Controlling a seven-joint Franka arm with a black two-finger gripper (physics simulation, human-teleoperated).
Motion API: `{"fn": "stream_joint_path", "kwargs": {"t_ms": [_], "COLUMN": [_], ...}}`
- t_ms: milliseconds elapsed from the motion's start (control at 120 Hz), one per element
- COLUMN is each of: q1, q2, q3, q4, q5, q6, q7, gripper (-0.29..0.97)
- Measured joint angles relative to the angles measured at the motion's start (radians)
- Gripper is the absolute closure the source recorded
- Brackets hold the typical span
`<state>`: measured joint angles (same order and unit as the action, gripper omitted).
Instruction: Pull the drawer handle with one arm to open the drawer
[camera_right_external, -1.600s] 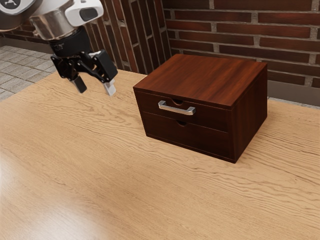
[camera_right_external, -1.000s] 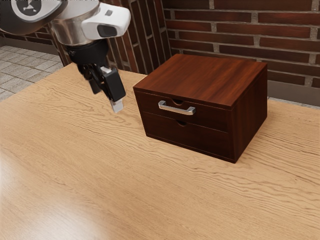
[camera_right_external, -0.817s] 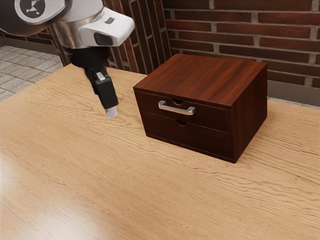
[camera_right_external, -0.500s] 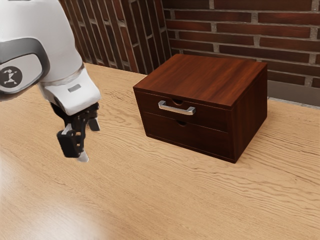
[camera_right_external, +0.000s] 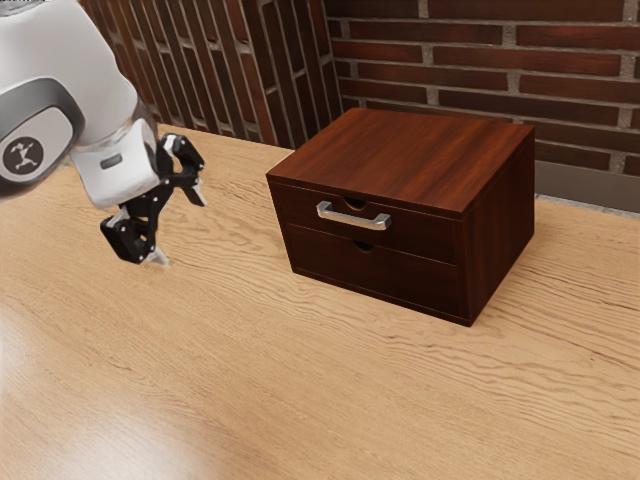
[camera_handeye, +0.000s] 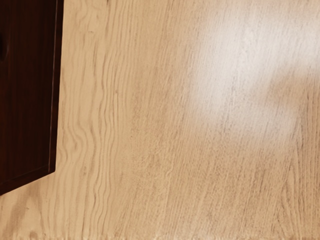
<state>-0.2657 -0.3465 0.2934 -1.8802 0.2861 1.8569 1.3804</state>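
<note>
One cabinet (camera_right_external: 420, 160), two drawers (camera_right_external: 420, 232), one handle (camera_right_external: 352, 216)

End effector (camera_right_external: 178, 228), fingers (camera_right_external: 135, 238) spread, hangs above worktop (camera_right_external: 300, 400), well apart from handle (camera_right_external: 352, 215) on shut upper drawer (camera_right_external: 420, 232).

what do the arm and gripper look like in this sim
The arm has a bulky white casing with rounded joints, a grey band and a dark grey round cap bearing a small white emblem. The gripper is black, with two slim fingers ending in pale tips.
</note>
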Motion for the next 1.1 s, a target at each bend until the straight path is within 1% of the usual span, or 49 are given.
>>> {"fn": "stream_joint_path", "kwargs": {"t_ms": [75,217,267,367,508,700,817,1050,1100], "q1": [-0.012,-0.02,-0.021,-0.027,-0.039,-0.041,-0.04,-0.067,-0.065], "q2": [0.017,0.022,0.022,0.043,0.067,0.072,0.072,0.106,0.11], "q3": [0.023,0.03,0.036,0.079,0.088,0.089,0.124,0.132,0.148], "q4": [-0.001,0.0,-0.001,-0.003,-0.017,-0.035,-0.04,-0.04,-0.04], "q5": [0.002,-0.004,-0.006,-0.008,-0.015,-0.03,-0.031,-0.057,-0.06], "q6": [0.048,0.134,0.155,0.189,0.24,0.293,0.314,0.366,0.373], "q7": [0.037,0.094,0.112,0.142,0.177,0.215,0.231,0.256,0.257], "gripper": [0.0,0.0,0.0,0.0,0.0,0.0,0.0,0.0,0.0]}}
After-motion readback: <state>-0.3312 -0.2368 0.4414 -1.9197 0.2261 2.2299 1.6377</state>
